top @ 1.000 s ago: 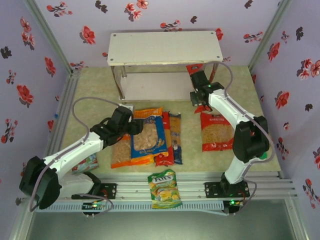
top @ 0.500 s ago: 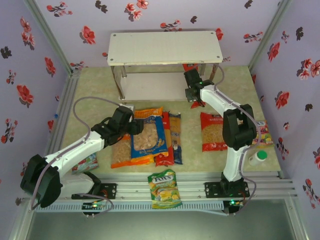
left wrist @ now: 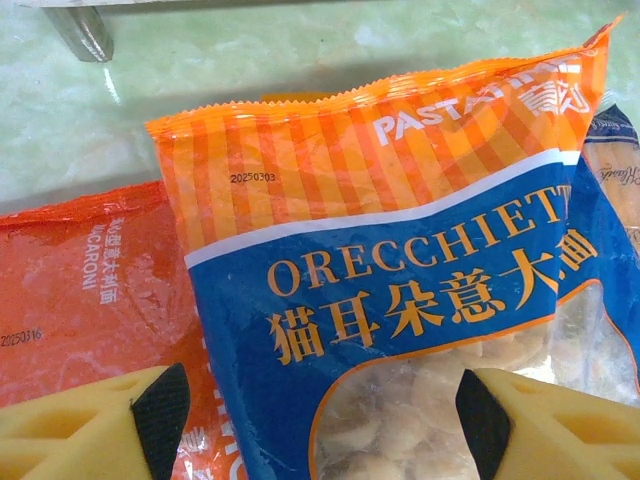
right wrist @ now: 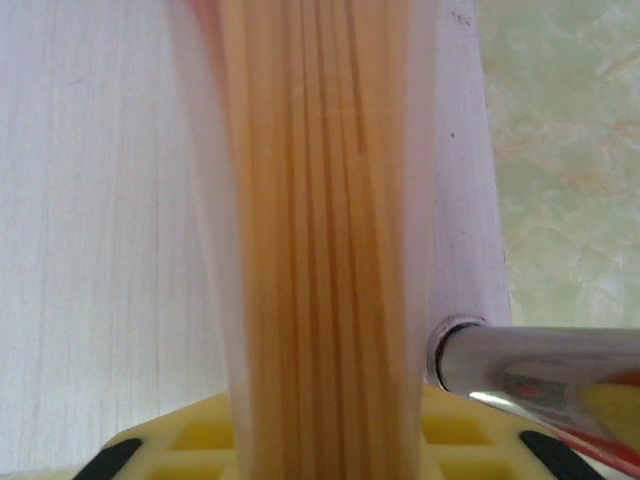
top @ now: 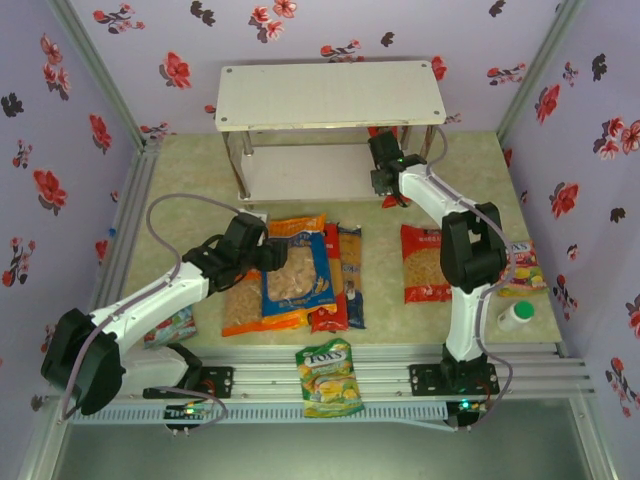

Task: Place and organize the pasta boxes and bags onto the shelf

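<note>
The blue-and-orange pasta bag lies half over the orange bag on the table. My left gripper hovers open above it, one finger over its left edge and the other over its clear window. The right gripper is shut on a red pack of long pasta. That pack reaches in over the shelf's lower board, just left of the right front post. Its red end shows under the top board. Beside the blue-and-orange bag lie another red pack and a brown pack. The red bag lies to the right.
A green-yellow Fox's candy bag rests on the front rail. Another small candy bag and a white bottle sit at the right edge. Flowered walls close in three sides. Bare lower board lies left of the held pack.
The right arm has folded and swung left towards the shelf, carrying the red pack further in under the top board. The left arm and the bags have not moved.
</note>
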Available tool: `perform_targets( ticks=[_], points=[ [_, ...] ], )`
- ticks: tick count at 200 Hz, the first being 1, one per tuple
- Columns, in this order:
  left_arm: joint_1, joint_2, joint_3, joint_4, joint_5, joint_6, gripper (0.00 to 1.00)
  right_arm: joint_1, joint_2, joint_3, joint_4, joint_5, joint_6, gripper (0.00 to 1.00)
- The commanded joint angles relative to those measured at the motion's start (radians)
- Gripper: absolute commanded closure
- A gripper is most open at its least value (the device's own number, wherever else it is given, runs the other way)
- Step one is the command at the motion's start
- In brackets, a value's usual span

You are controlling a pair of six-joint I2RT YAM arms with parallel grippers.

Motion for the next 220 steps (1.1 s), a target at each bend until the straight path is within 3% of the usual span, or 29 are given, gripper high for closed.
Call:
perform_targets(
  ticks=[1, 31, 63, 88, 128, 181, 199, 220],
  points=[
    [0.006, -0.004, 0.009, -0.017, 0.008, 0.005, 0.25, -0.013, 0.024, 0.054, 0.062, 0.03, 0.033, 0.66],
    [0.007, -0.014, 0.004, -0.022, 0.008, 0.005, 0.25, -0.015, 0.043, 0.075, 0.043, 0.009, 0.049, 0.61],
    [0.007, -0.024, -0.002, -0.032, 0.008, 0.007, 0.24, -0.017, 0.038, 0.072, 0.036, -0.008, 0.059, 0.22],
    [0.007, -0.032, -0.001, -0.044, 0.008, 0.014, 0.23, -0.018, 0.01, 0.059, 0.035, -0.042, 0.056, 0.16],
    [0.007, -0.051, -0.002, -0.062, 0.007, 0.023, 0.26, -0.017, -0.12, -0.049, 0.085, -0.06, 0.063, 0.13],
    [-0.014, -0.058, -0.001, -0.084, -0.034, 0.024, 0.31, 0.026, -0.46, -0.298, 0.059, -0.182, 0.096, 0.15],
    [-0.045, -0.053, 0.017, -0.108, -0.071, 0.025, 0.31, 0.07, -0.559, -0.382, -0.007, -0.289, 0.137, 0.22],
    [-0.112, -0.047, 0.061, -0.161, -0.157, 0.034, 0.33, 0.151, -0.64, -0.492, -0.075, -0.337, 0.199, 0.41]
  ],
)
